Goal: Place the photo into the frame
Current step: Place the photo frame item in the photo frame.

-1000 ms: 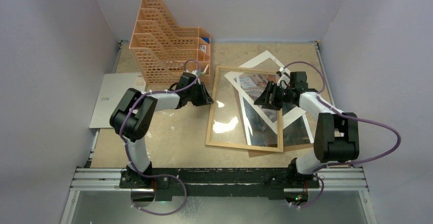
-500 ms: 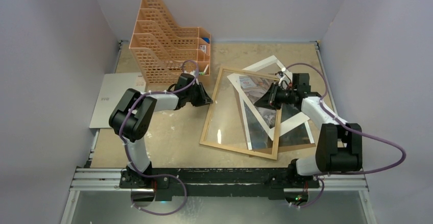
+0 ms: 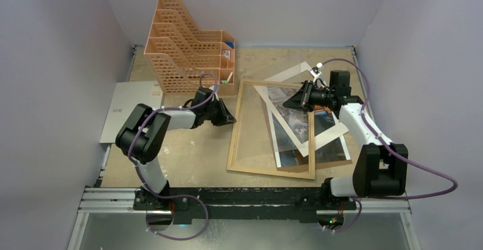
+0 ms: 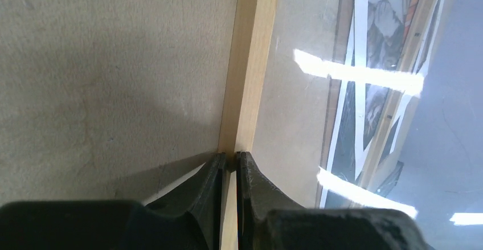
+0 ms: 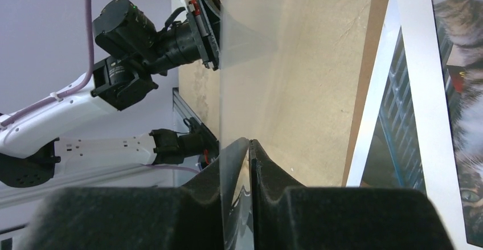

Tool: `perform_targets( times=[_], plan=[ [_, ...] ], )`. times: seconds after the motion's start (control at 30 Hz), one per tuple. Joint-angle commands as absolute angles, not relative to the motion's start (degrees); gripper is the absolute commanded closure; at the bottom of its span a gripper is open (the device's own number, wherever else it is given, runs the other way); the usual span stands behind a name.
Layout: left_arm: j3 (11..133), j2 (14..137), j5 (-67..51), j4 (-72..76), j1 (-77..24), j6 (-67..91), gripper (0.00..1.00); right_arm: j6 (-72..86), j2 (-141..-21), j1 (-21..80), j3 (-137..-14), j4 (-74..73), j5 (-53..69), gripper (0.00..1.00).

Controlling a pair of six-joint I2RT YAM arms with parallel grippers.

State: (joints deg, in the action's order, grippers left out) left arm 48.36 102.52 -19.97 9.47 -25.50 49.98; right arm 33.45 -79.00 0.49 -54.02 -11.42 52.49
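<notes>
Grips the frame [image 3: 254, 130] and the clear pane; on the left with the left gripper [image 3: 228, 119], fingers [image 4: 211, 176] pressed almost together on the thin light-wood rail; on the right with the right gripper [image 3: 297, 99], fingers [image 5: 267, 173] pinching near the far right corner, with what looks like the clear edge of the pane between them. Finds the photo [image 3: 326, 126] face up on the table [image 3: 193, 153], askew and partly beneath the glass; shows one white corner poking out past the far rail and the right side reaching beyond the right rail, on top of the brown backing board [image 3: 340, 156]. Cannot tell from above how far off the table the pane's right side sits, though the right wrist view suggests a tilt.

Looks like the aligning step: frame in hand, photo not yet seated inside it. Calls next for the left arm to move, turning or shifting the frame until its rails run parallel with the white border, then setting it squarely around the print; needs an even grip on both frame and pane to avoid twisting the pane or dragging the photo further askew.
</notes>
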Motion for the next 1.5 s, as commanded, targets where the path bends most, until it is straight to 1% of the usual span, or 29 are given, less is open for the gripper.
perform_targets(
  times=[0.0,0.13,0.23,0.53,0.7,0.83,1.0,1.3,1.47],
  plan=[
    [44.9,101.3,-24.5,10.8,-25.9,50.7,0.87,31.2,-79.3,0.8,-57.5,-14.9,54.1,0.87],
    [43.0,99.5,-23.8,14.5,-25.9,48.6,0.86,35.9,-78.1,0.9,-57.4,-13.5,53.4,0.84],
    [42.5,99.0,-22.7,15.2,-25.9,47.3,0.86,36.5,-77.0,0.9,-58.3,-15.9,51.4,0.83],
    [42.9,101.0,-24.1,17.7,-26.0,47.6,0.85,38.1,-75.6,0.9,-59.4,-20.8,52.0,0.83],
    [43.1,101.4,-23.7,18.1,-26.0,47.1,0.83,42.6,-76.0,1.0,-58.6,-19.7,53.5,0.86],
    [43.2,102.0,-23.8,18.3,-26.0,46.9,0.82,50.6,-74.4,1.2,-56.0,-14.1,54.3,0.88],
    [42.7,101.5,-21.8,17.5,-26.1,46.1,0.82,56.2,-72.2,1.9,-54.8,-10.2,52.6,0.91],
    [42.1,101.0,-21.5,18.3,-26.0,45.8,0.83,55.8,-73.1,3.8,-55.6,-11.1,49.7,0.92],
    [42.1,101.0,-21.1,18.3,-26.0,45.9,0.83,50.3,-74.4,4.3,-57.5,-13.8,48.3,0.92]
  ],
)
